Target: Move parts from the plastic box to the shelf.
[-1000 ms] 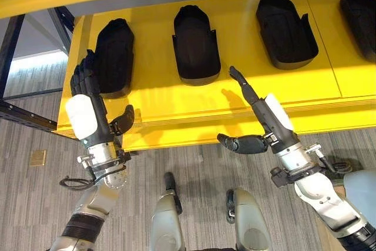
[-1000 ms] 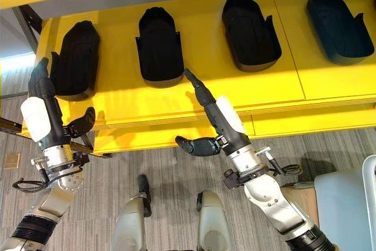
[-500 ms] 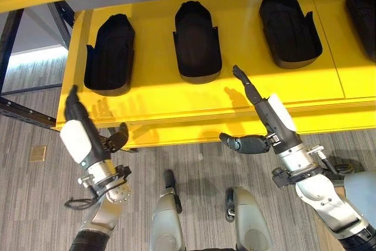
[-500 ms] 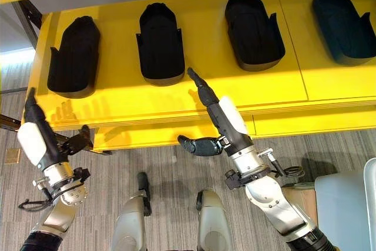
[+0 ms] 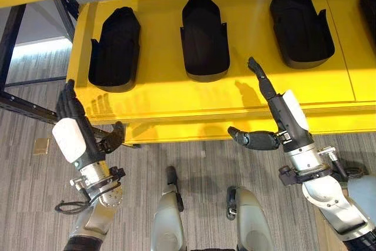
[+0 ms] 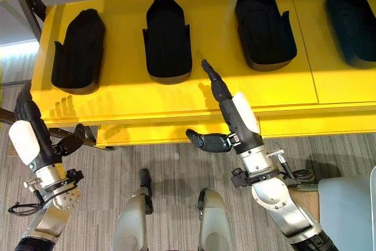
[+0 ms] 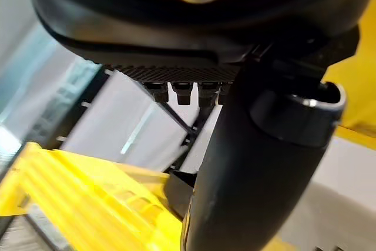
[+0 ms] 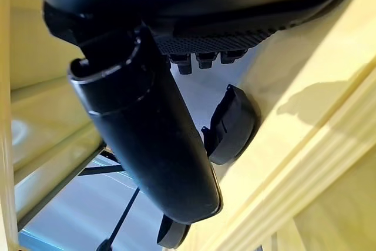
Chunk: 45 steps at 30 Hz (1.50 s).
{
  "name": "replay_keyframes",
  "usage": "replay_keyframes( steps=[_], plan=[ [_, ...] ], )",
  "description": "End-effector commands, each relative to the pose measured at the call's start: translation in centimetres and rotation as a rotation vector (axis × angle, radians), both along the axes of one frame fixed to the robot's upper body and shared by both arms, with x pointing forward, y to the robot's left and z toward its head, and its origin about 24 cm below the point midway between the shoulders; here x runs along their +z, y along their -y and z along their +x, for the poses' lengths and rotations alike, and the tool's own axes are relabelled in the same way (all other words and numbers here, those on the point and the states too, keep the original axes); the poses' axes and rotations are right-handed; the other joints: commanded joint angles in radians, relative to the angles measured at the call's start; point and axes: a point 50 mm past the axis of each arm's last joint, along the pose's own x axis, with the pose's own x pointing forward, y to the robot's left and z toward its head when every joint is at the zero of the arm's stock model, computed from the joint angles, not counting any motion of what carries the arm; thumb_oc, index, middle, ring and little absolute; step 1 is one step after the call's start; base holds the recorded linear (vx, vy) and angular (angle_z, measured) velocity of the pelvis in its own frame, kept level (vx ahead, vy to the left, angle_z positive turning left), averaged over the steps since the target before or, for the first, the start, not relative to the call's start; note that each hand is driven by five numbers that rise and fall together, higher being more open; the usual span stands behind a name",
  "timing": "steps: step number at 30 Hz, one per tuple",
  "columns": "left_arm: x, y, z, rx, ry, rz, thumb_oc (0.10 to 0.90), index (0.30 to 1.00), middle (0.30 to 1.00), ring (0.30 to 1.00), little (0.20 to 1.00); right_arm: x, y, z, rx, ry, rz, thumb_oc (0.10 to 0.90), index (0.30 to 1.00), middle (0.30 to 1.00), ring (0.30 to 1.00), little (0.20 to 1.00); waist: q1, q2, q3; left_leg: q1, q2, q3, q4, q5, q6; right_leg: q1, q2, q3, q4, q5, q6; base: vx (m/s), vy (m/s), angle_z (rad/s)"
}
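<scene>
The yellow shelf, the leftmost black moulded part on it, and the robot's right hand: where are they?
Yellow shelf (image 5: 176, 101): left eye view, bare front surface.
Leftmost black moulded part (image 5: 115, 48): left eye view, its middle.
Right hand (image 5: 285, 113): left eye view, back of the hand.

Yellow shelf (image 5: 176, 101) with black parts in a row.
Four parts (image 5: 204, 30) lie well apart on it, grey floor (image 5: 35, 204) below.

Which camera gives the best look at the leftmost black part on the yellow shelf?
The left eye view: the leftmost black part lies whole and unobstructed on the yellow shelf. The right eye view shows it equally whole, nearer the picture's edge. In the right wrist view, I cannot tell which part appears.
</scene>
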Motion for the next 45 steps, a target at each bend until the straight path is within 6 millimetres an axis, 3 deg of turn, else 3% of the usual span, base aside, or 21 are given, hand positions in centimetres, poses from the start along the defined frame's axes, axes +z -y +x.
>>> replay_keyframes(
  steps=[1,27,45],
  plan=[
    [3.5,-0.5,0.7,-0.054,0.119,0.162,0.900,1.000,1.000,1.000,1.000,3.7,-1.5,-0.5,0.105,0.235,0.093,0.900,1.000,1.000,1.000,1.000,-0.015,-0.022,-0.093,0.007,-0.042,0.014,0.073,-0.156,0.029,0.034,0.022,-0.030,-0.098,0.054,0.019,0.00,0.027,0.03],
    [0.3,0.3,0.1,-0.138,-0.150,0.116,0.900,1.000,1.000,1.000,1.000,3.9,-1.2,-0.6,0.062,0.255,0.093,0.900,1.000,1.000,1.000,1.000,-0.009,-0.007,-0.098,0.023,-0.058,0.022,0.050,-0.159,0.033,0.035,0.012,-0.036,-0.135,0.073,0.025,0.00,0.008,0.00],
    [-1.0,0.5,-0.2,-0.145,-0.190,0.182,0.900,1.000,1.000,1.000,1.000,3.9,-0.7,-0.6,0.069,0.249,0.115,0.900,1.000,1.000,1.000,1.000,-0.021,0.003,-0.113,0.039,-0.062,0.038,0.024,-0.154,0.034,0.041,0.003,-0.035,-0.171,0.090,0.032,0.00,0.012,0.00]
  ],
)
